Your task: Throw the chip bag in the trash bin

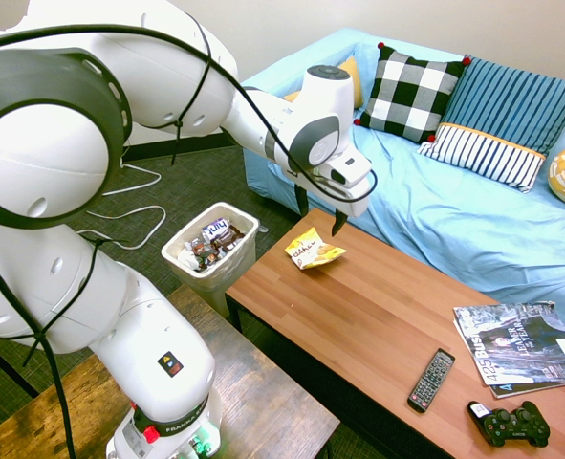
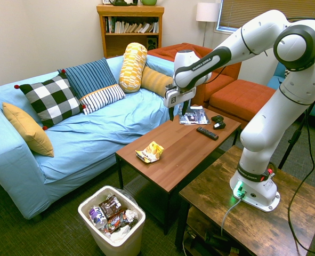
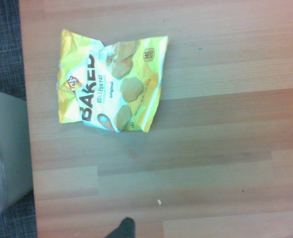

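You have everything left to do: your fingers (image 1: 320, 211) stand open and empty above the table (image 1: 378, 316), the chip bag (image 1: 314, 250) lies on it ungrasped, and the trash bin (image 1: 210, 251) waits beside it.

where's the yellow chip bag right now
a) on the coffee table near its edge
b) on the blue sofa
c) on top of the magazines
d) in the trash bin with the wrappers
a, the chip bag lies on the wooden coffee table, outside the trash bin.
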